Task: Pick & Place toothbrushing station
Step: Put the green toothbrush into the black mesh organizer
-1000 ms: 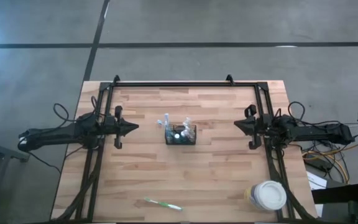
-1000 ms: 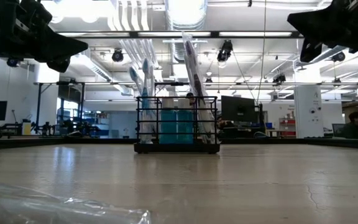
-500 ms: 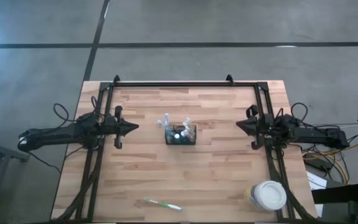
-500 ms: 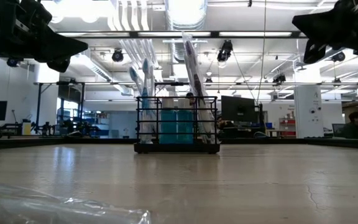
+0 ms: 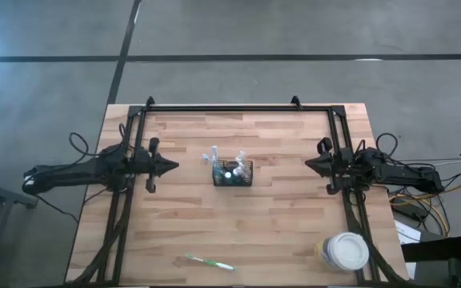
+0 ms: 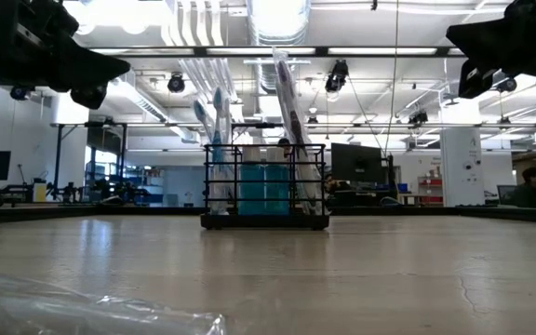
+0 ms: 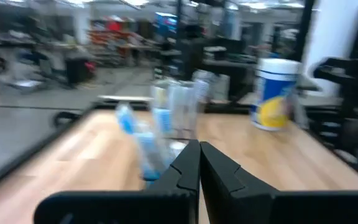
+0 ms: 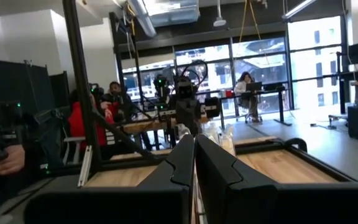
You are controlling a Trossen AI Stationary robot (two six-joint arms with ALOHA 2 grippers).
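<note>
The black wire-mesh caddy [image 5: 232, 172] stands on its base at the table's middle, with toothbrushes and white-capped tubes upright inside; it also shows in the low view [image 6: 264, 191] and, blurred, in the left wrist view [image 7: 166, 124]. A green toothbrush [image 5: 210, 262] lies flat near the table's near edge. My left gripper [image 5: 173, 165] is shut and empty, left of the caddy and above the table [image 6: 110, 70]. My right gripper [image 5: 309, 165] is shut and empty, far right of the caddy, near the frame's right rail.
A large cup with a white lid [image 5: 344, 251] stands at the table's near right corner. A black frame [image 5: 222, 108] runs along the table's far edge and both sides. Bare wood lies between the caddy and each gripper. People show in the room behind [image 8: 86, 118].
My right gripper has drawn back a little toward the table's right edge, away from the caddy, staying shut. The caddy and the green toothbrush have stayed where they were.
</note>
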